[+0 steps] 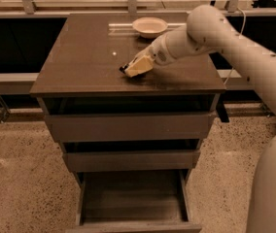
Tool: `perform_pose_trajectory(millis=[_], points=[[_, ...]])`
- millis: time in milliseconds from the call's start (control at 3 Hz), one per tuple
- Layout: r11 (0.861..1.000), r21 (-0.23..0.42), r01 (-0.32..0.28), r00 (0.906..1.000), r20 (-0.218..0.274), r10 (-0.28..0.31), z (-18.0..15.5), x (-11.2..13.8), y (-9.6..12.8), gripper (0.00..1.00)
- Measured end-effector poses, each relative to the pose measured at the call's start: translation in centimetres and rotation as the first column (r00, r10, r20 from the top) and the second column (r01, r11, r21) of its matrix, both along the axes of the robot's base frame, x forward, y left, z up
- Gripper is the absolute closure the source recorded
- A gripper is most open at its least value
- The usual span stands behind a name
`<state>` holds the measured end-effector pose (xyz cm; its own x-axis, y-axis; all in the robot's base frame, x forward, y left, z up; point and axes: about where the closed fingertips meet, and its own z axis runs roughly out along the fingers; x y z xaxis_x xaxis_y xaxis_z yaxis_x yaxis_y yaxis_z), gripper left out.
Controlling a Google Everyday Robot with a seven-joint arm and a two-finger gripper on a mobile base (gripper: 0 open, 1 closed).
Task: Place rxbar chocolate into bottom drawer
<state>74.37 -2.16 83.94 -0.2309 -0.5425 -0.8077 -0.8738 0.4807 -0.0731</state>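
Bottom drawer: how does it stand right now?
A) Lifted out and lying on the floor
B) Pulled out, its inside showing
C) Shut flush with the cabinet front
B: the bottom drawer is pulled out toward the camera with its inside floor in view. The gripper is low on the cabinet top, at the rxbar chocolate.

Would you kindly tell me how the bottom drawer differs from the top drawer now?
The bottom drawer is pulled far out, its bare floor showing; the top drawer is pushed in or nearly so, its inside hidden. The bottom drawer sits lowest, the top drawer just under the tabletop, where the gripper rests. Both have plain flat fronts.
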Motion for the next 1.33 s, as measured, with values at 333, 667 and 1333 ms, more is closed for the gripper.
perform_pose_trajectory(millis=[333, 667, 1333], points=[[0.998, -0.016, -0.058, 0.9974, 0.041, 0.058, 7.5, -2.2, -2.7, 1.0], [0.992, -0.039, -0.124, 0.9904, 0.057, 0.126, 11.7, -5.2, -5.0, 1.0], [0.995, -0.053, -0.082, 0.9878, 0.128, 0.088, 14.9, -11.6, -11.9, 1.0]])
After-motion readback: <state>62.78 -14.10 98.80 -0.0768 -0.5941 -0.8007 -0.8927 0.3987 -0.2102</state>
